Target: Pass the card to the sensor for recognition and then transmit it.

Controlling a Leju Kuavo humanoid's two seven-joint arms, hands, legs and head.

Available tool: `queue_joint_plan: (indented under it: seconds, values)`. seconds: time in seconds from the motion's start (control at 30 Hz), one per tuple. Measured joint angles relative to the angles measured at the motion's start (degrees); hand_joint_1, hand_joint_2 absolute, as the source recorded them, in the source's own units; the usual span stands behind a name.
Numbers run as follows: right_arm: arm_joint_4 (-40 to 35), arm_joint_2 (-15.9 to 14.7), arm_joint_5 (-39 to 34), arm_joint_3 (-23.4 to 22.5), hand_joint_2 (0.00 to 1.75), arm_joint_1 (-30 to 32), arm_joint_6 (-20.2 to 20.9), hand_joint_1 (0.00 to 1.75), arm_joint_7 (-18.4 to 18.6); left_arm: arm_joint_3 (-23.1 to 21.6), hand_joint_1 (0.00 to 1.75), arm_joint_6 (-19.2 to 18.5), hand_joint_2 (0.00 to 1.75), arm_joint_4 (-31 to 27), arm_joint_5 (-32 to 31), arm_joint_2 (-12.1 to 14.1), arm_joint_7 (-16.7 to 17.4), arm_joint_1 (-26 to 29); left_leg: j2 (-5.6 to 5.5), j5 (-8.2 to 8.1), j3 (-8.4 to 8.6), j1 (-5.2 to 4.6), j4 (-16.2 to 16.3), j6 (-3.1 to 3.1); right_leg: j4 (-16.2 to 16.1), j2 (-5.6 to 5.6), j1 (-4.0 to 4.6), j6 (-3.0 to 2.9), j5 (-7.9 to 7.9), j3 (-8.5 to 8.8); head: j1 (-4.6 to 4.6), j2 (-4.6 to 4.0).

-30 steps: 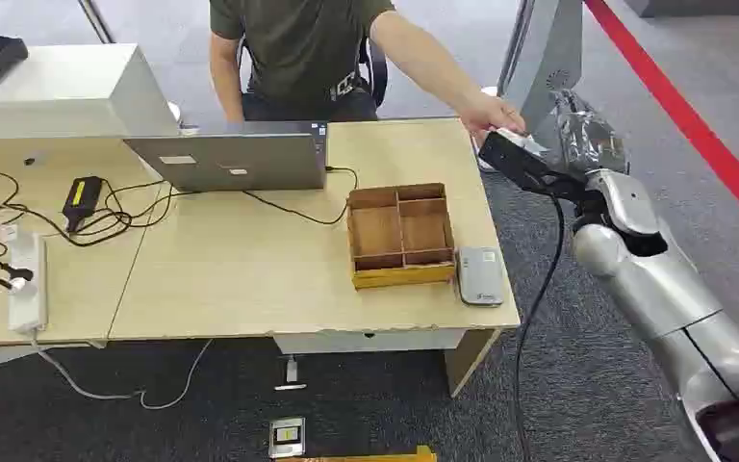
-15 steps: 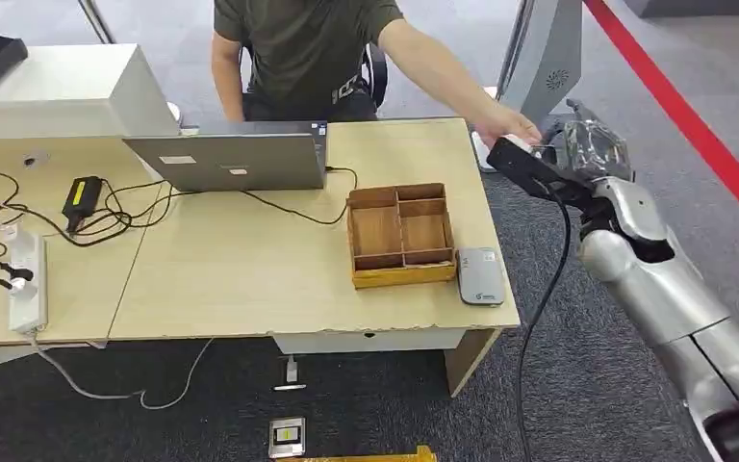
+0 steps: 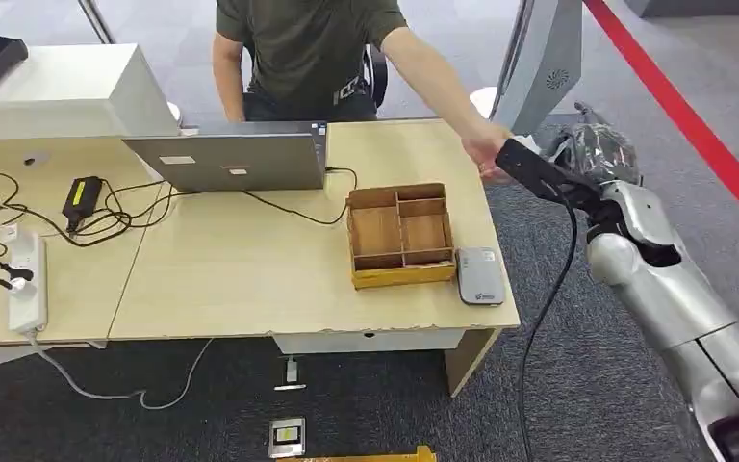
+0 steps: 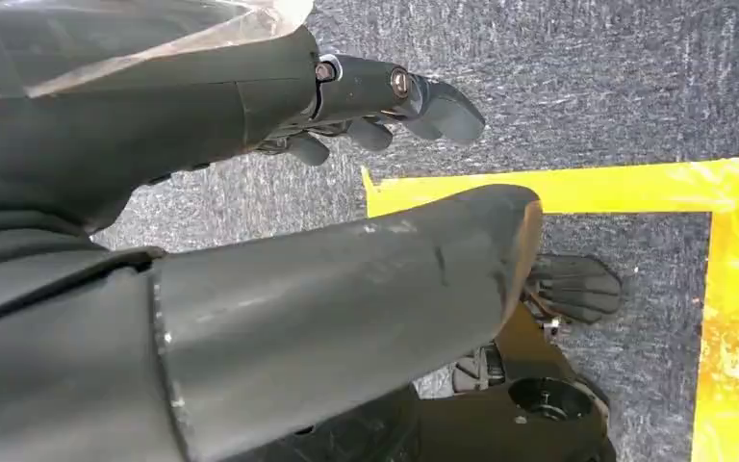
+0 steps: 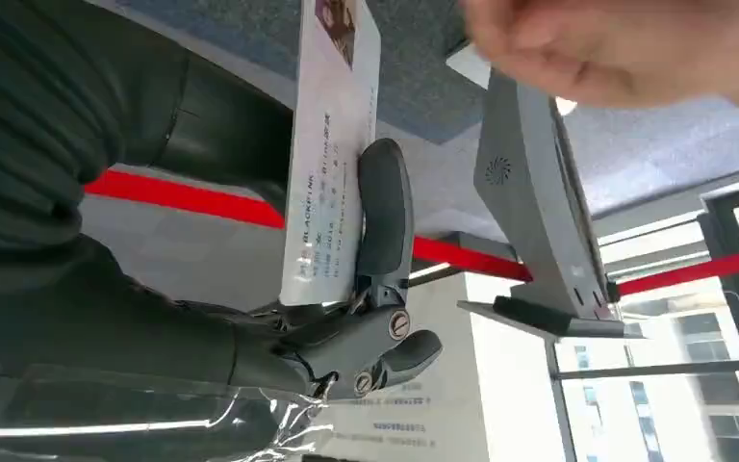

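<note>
My right hand (image 3: 600, 152), wrapped in clear plastic, is raised beyond the table's right end. In the right wrist view a white printed card (image 5: 332, 144) stands upright, pinched between the thumb and the dark fingers (image 5: 382, 221) of my right hand (image 5: 346, 327). A person's hand (image 3: 486, 154) hovers close to it, blurred just past the card's far end (image 5: 625, 48). The grey card sensor (image 3: 479, 275) lies flat on the table's front right corner. My left hand (image 4: 346, 192) hangs over the floor with its fingers apart and holds nothing.
A wooden compartment box (image 3: 399, 235) stands beside the sensor. A laptop (image 3: 236, 159), cables and a power strip (image 3: 27, 281) lie on the table (image 3: 241, 279). The seated person (image 3: 298, 48) is behind it. A grey stand (image 3: 539, 67) rises near my right hand.
The person's hand has drawn back from my right hand toward the table edge. My right arm has drifted slightly to the right with the card held.
</note>
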Motion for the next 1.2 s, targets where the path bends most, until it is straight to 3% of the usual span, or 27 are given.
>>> queue_joint_plan:
  seconds: [0.43,1.2]
  values:
    - [1.9,1.7,0.9,0.1,1.75,1.6,-1.6,1.75,-4.7,0.0,0.0,0.0,0.0,0.0,0.3,0.0,0.4,0.0,-0.01,0.0,-0.02,0.01,0.0,0.0,0.0,0.0,0.01,0.0,0.0,0.01,0.0,0.0]
    - [14.9,7.7,-1.9,0.6,1.75,6.4,-6.6,1.75,-10.9,0.0,0.0,0.2,0.0,0.0,1.2,-0.1,0.1,-0.1,-0.02,0.0,-0.02,0.02,0.0,0.0,0.0,0.0,0.02,0.0,0.0,0.0,0.0,0.0]
